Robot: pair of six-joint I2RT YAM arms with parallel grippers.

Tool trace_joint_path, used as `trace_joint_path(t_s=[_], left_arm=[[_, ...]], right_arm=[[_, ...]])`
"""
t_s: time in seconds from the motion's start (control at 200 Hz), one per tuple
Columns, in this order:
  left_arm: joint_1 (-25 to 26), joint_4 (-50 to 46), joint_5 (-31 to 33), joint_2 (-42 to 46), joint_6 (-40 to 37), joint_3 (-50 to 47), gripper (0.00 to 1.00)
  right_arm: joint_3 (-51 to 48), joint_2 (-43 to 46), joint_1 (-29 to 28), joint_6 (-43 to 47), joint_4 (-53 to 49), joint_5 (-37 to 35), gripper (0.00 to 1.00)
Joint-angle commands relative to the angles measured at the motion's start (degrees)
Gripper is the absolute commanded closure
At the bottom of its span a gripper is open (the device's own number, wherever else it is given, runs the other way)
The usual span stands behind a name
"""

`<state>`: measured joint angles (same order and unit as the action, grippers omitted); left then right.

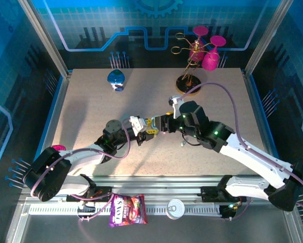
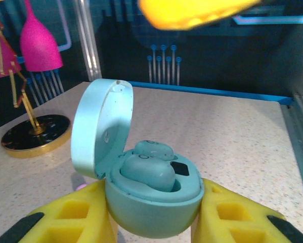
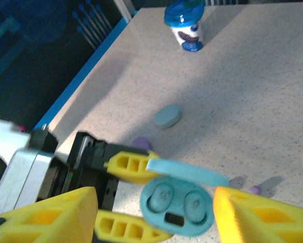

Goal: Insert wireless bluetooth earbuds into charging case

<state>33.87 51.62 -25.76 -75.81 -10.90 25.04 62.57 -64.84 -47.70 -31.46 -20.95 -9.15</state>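
My left gripper (image 2: 155, 218) is shut on a pale teal charging case (image 2: 154, 202), one yellow finger (image 2: 85, 215) pressed on each side of its base. The lid (image 2: 98, 126) stands open. Two teal earbuds (image 2: 147, 172) sit in the wells, seen from above as two ovals (image 3: 163, 195). My right gripper (image 3: 156, 223) hangs open just above the case (image 3: 179, 205), its fingers (image 3: 262, 217) wide on both sides and touching nothing. In the top view both grippers meet at mid-table, left (image 1: 150, 129) and right (image 1: 161, 126).
A closed teal case (image 3: 167, 116) lies on the table beyond, and a lilac piece (image 3: 141, 143) peeks out behind the left finger. A blue toy (image 1: 116, 80) stands back left and a gold rack with pink glasses (image 1: 202, 53) back right.
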Motion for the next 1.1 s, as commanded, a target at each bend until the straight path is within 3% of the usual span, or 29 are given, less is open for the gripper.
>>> trace_joint_path(t_s=[0.0, 0.315, 0.5, 0.69, 0.85, 0.976, 1.096], left_arm=[[-0.2, -0.6, -6.3, 1.6, -2.2, 1.0, 0.75], [-0.2, 2.2, -6.5, 2.7, -0.2, 0.9, 0.75], [-0.3, 3.6, -2.3, 2.1, 2.2, 1.7, 0.76], [-0.2, 6.0, -2.7, 1.0, 3.8, 2.2, 0.76], [-0.2, 10.4, -3.4, 0.6, 6.8, 1.7, 0.75], [-0.2, 12.9, -3.5, 0.8, 8.8, 1.6, 0.75], [-0.1, 12.0, -2.9, 1.3, 8.5, 2.3, 0.75]], right_arm=[[-0.2, 0.1, 3.1, -2.3, -0.3, -0.8, 0.36], [0.2, -3.5, 6.4, -3.1, -4.6, 4.9, 0.34], [-3.5, -0.6, 6.3, -3.5, -4.1, 7.3, 0.33], [-6.9, 3.6, 7.6, -6.2, -0.9, 12.1, 0.31], [-13.9, 6.5, 12.3, -17.1, 10.4, 24.6, 0.31], [-21.7, 7.8, 15.9, -31.4, 26.6, 34.5, 0.32], [-27.6, 7.0, 17.1, -43.2, 42.7, 38.7, 0.34]])
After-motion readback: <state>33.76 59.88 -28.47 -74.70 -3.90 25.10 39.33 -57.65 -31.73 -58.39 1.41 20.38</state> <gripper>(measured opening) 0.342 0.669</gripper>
